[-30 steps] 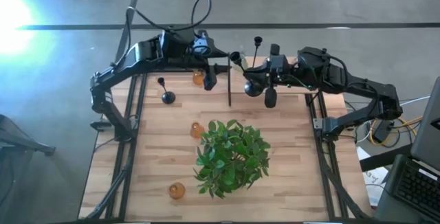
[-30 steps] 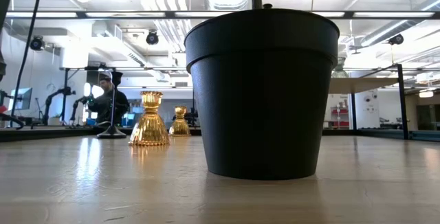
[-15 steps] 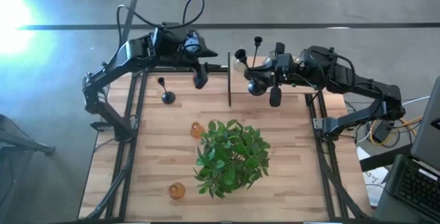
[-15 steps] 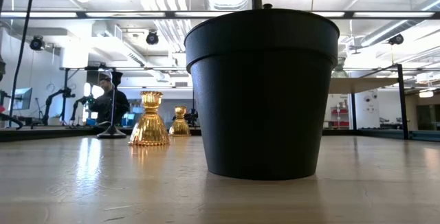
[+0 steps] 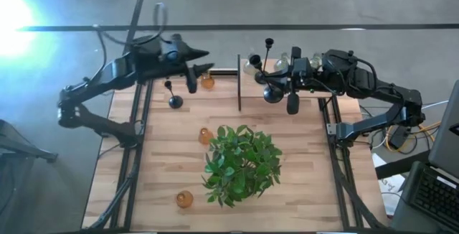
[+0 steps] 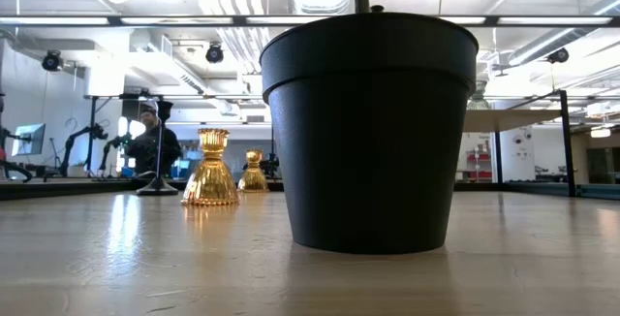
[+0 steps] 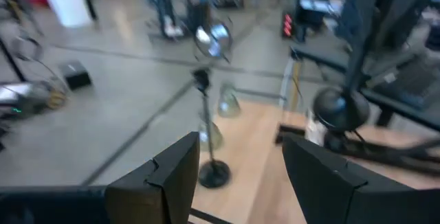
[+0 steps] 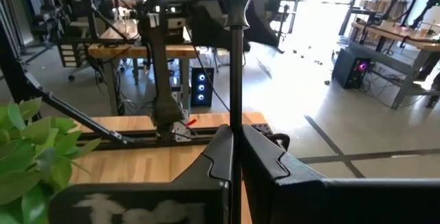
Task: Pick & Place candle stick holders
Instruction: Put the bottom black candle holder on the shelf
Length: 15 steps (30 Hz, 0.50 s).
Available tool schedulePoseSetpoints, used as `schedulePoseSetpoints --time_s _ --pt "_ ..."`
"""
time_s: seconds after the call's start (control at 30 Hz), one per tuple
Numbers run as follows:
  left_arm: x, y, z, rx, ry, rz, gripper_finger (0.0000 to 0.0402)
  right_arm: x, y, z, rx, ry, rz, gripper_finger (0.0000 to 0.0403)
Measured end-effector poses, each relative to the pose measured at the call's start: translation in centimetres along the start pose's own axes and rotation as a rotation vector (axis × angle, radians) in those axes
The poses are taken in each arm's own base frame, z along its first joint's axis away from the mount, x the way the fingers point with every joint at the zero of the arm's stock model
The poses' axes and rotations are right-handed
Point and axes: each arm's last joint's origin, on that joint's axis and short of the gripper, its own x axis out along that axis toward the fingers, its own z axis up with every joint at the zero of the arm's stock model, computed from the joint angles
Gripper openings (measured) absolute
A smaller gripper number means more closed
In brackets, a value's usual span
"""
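While my right hand [image 8: 234, 140] is pressed together on the thin stem of a black candle stick holder [image 8: 234, 66], the holder hangs in the air at the far edge of the worktop [image 5: 165, 162], with its round base clear of the wood. Just beside it, near that same far edge, stand three clear-greyish glass holders [image 5: 251, 64] and a second black holder [image 5: 269, 44] — all on the right of a dark upright bar [image 5: 239, 83].

My left hand [image 7: 240, 162] is spread and holds nothing. It hovers over the far left part of the worktop, near an amber glass holder [image 5: 207, 82] and a third black holder [image 5: 174, 100], touching neither.

Two more amber holders stand apart: one [image 5: 204, 135] just beside the green plant [image 5: 240, 164], the other [image 5: 184, 199] near the front edge. From the low view the plant's black pot [image 6: 368, 132] fills the middle — a person [image 6: 155, 146] shows in the room behind.
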Motion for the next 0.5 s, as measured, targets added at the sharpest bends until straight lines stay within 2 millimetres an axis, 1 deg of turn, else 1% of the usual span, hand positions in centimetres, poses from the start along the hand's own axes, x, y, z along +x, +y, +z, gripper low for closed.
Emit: schedulePoseSetpoints --time_s 0.13,0.3,0.37,0.5 --pt "-2.1 0.4 -1.5 -0.024 -0.076 0.066 0.0213 -0.6 0.0 0.1 0.004 0.004 -0.002 0.0008" --pt "-3.8 0.8 -4.0 -0.042 -0.105 0.176 0.0213 -2.0 0.0 0.0 0.037 0.033 -0.009 0.0008" --pt "-4.2 0.9 -5.0 -0.063 -0.112 0.186 0.0213 -2.6 0.1 0.0 0.050 0.034 -0.036 0.0008" --pt "-4.5 0.9 -6.3 -0.085 -0.148 0.188 0.0213 -3.7 0.8 -0.2 0.043 0.033 -0.145 0.0008"
